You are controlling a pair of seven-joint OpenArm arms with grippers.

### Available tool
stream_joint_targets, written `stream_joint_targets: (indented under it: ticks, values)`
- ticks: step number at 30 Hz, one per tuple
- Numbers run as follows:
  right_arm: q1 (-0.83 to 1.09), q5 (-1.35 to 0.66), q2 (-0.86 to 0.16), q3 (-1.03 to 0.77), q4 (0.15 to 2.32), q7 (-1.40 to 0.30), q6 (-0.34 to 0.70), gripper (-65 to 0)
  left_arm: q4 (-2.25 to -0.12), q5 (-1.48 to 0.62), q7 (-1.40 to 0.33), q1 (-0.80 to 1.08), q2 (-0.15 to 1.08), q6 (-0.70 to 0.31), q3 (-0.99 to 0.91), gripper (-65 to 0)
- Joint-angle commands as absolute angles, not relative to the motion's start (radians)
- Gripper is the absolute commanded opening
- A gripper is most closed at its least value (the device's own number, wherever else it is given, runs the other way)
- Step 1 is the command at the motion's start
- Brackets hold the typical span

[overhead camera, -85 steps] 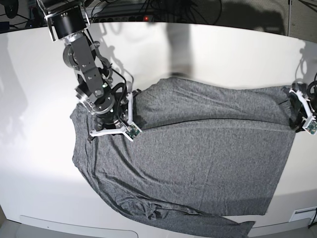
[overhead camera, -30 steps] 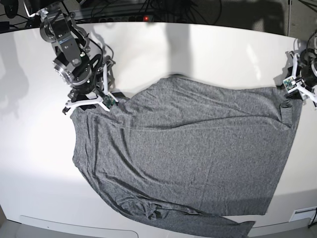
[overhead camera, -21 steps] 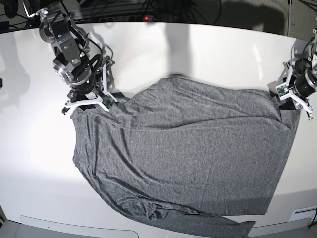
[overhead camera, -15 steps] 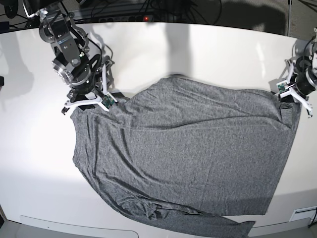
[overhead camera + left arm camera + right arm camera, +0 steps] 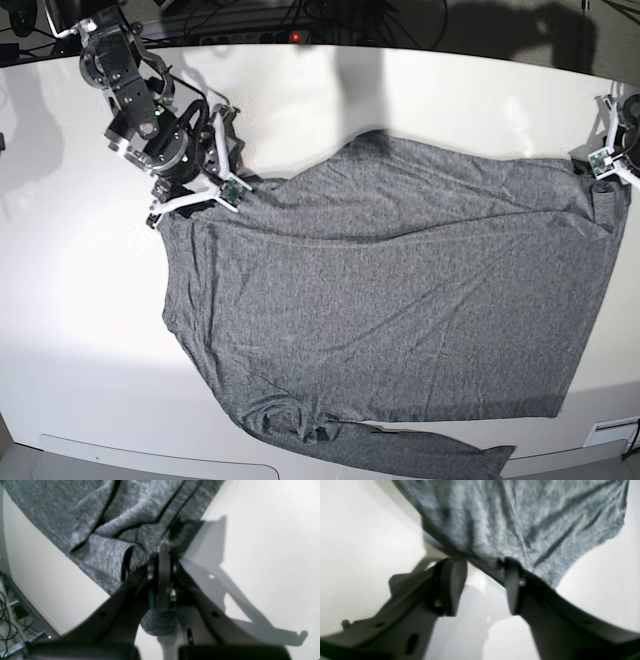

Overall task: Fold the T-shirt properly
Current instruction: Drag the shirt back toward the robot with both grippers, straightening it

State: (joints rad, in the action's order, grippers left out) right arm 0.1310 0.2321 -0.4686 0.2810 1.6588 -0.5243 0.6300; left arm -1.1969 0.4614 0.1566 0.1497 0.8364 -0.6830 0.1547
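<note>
T-shirt (image 5: 400,290) sprawls across the table (image 5: 80,330), far edge to near. Soft, floppy knit, so I'd grab hems and corners. Left claw (image 5: 162,555) pinches its far-right corner; right claw (image 5: 482,585) is spread at the far-left edge.

Base: I look straight down from high overhead on the white table (image 5: 420,100).
Wrists: each sits close behind its fingers.
Shared: the heather-grey knit T-shirt (image 5: 400,300) (image 5: 120,515) (image 5: 520,517).
</note>
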Motion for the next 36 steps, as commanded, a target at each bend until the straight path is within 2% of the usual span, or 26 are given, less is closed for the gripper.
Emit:
stream_joint_targets:
  ticks: [1,3,14,21,25,29,34,36]
  values:
    - [0.123,0.231,-0.479,0.275,1.674,-0.521,0.642,-30.8,-1.214,0.445,0.166,0.146,0.857,-0.698,0.152,-65.0]
    - [0.122,0.231,-0.479,0.275,1.674,-0.521,0.659,-27.7,-1.23,0.429,0.168,0.147,0.857,-0.698,0.152,-65.0]
    - [0.118,0.232,-0.485,0.288,1.668,-0.464,0.669,-27.7,-1.246,0.413,0.169,0.147,0.856,-0.698,0.152,-65.0]
    - [0.105,0.348,-0.564,0.396,1.66,-0.487,0.698,-27.7,-1.246,0.413,0.165,0.15,0.856,-0.698,0.152,-65.0]
    - [0.089,0.356,-0.574,0.421,1.657,-0.454,0.698,-27.7,-1.246,0.413,0.165,0.149,0.856,-0.698,0.152,-65.0]
    - [0.035,0.368,-0.574,0.441,1.597,-0.411,0.698,-27.8,-1.246,0.41,0.164,0.15,0.856,-0.698,0.152,-65.0]
    - [-0.049,0.367,-0.568,0.509,1.51,-0.445,0.698,-27.9,-1.245,0.41,0.15,0.149,0.857,-0.698,0.152,-65.0]
    - [-0.063,0.367,-0.56,0.53,1.498,-0.463,0.698,-30.6,-1.245,0.41,0.15,0.149,0.857,-0.698,0.152,-65.0]
